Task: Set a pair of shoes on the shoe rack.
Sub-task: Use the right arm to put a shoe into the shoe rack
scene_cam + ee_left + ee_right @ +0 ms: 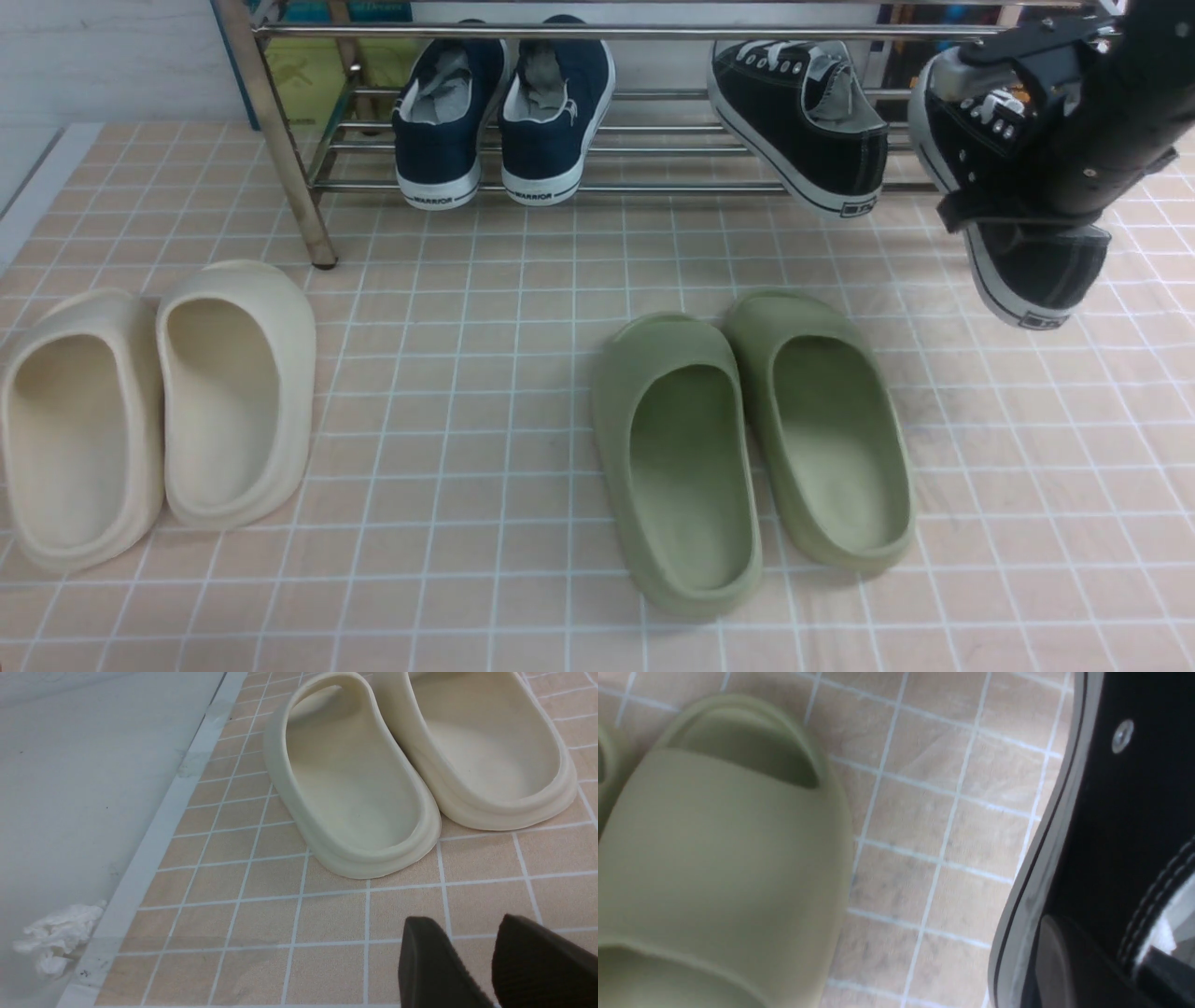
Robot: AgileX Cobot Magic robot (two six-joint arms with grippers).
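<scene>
The chrome shoe rack (672,188) spans the back. One black sneaker (805,119) lies on its lower shelf right of centre, tilted, with its heel over the front bar. My right gripper (1006,140) is shut on the side wall of the second black sneaker (1036,271) and holds it in the air at the rack's right end, toe up and heel down. In the right wrist view this sneaker (1125,812) fills the right side, with my right gripper (1111,970) clamped on its wall. My left gripper (467,933) is empty, with a narrow gap between its fingertips, low over the tiled floor.
Two navy WARRIOR sneakers (504,121) stand on the rack left of centre. Green slides (747,448) lie on the floor at centre right, one showing in the right wrist view (719,849). Cream slides (159,411) lie at left, near my left gripper (355,788). Crumpled tissue (56,940) lies beyond the tiles' edge.
</scene>
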